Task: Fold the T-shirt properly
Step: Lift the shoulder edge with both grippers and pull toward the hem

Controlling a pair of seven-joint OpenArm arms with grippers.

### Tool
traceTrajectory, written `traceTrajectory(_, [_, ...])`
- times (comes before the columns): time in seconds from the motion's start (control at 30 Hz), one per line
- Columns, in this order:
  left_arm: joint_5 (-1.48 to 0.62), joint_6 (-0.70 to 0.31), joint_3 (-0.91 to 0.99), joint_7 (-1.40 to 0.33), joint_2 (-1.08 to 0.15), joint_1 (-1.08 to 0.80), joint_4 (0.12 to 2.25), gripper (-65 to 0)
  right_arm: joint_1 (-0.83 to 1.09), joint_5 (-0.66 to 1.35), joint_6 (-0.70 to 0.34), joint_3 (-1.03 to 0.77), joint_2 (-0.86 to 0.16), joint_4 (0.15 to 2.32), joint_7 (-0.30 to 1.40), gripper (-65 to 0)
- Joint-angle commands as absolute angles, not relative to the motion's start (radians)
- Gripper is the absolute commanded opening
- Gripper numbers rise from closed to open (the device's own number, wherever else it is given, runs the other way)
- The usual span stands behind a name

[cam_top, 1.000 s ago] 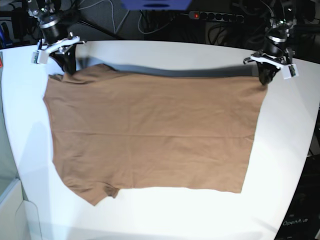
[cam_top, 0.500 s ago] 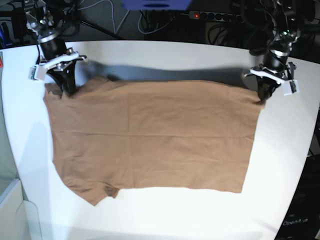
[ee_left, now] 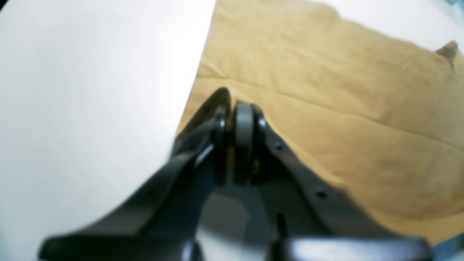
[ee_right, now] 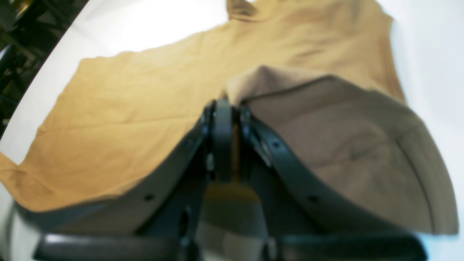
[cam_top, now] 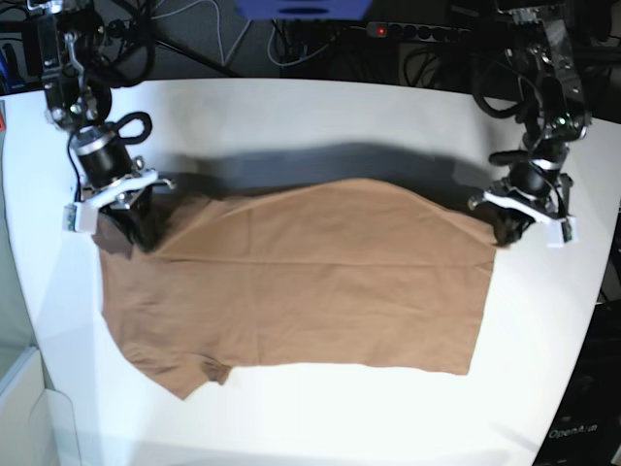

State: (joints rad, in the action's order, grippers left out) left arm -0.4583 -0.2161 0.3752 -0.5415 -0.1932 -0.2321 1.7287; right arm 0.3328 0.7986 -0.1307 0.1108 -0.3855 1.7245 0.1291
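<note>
Both grippers are clamped on the far edge of the shirt (cam_top: 291,282). Left gripper (cam_top: 511,225) pinches the far corner on the hem side; right gripper (cam_top: 129,219) pinches the far edge at the sleeve end. Jaws on both look fully pinched onto cloth in the wrist views.

Shirt sits on the table (cam_top: 320,116), near half flat, far half lifted and carried over the near half, casting a shadow behind it.

Risks as I see them:
- Far edge bows up in the middle between the grippers, so it's slack. If laid down like that, likely a ridge or crease across the fold.
- Right wrist view shows the cloth doubled over by the right gripper (ee_right: 223,108). That flap could get trapped under the fold.
- Grips are on thin edge cloth; left gripper (ee_left: 237,108) holds close to the shirt's side edge. A tug sideways could slip it out.
- Uneven travel of the two arms would skew the fold line against the near edge.
</note>
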Motion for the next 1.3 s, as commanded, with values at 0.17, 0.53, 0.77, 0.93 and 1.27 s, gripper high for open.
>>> traceTrajectory(0.17, [-0.469,-0.222,0.380,-0.535,-0.202,-0.127,1.684,-62.3,0.188,0.803,-0.137,0.108,-0.398,1.643,0.160,-64.3])
traceTrajectory(0.53, [-0.469,-0.223,0.380,-0.535,-0.211,-0.005,1.512,-62.3,0.058,0.803,-0.139,0.110,-0.397,1.501,0.191,-64.0])
traceTrajectory(0.77, [-0.469,-0.226,0.378,-0.535,-0.211,0.058,1.446,-62.3,0.033,0.803,-0.140,0.111,-0.397,1.480,0.200,-63.7])
traceTrajectory(0.93, [-0.469,-0.226,0.375,-0.535,-0.211,0.073,1.443,-62.3,0.005,0.803,-0.143,0.111,-0.395,1.431,0.211,-64.0])
traceTrajectory(1.27, [-0.409,-0.231,0.369,-0.533,-0.211,0.133,1.391,-62.2,-0.042,0.803,-0.140,0.177,-0.398,1.426,0.211,-63.8])
